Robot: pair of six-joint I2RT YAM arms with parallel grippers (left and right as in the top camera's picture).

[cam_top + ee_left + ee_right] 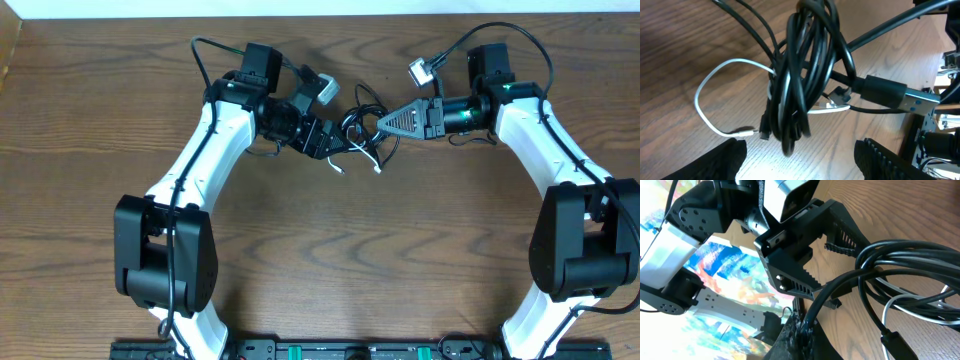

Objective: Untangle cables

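A tangle of black cables (360, 128) lies between both grippers at the far middle of the table. In the left wrist view the black bundle (807, 75) hangs raised off the wood, with a USB plug (907, 100) sticking out right. A thin white cable (705, 102) loops out left of it, its ends hanging in the air. My left gripper (800, 162) is open just short of the bundle, nothing between its fingers (715, 160). My right gripper (802, 330) is shut on a black cable (840, 292) and holds the bundle up; it appears as a dark wedge (385, 122).
The wooden table (320, 250) runs forward from the tangle to both arm bases. Its back edge meets a white wall (320, 8). The left arm's open jaws (805, 250) stand close to the right gripper. Thick arm wires (205, 50) arc behind both wrists.
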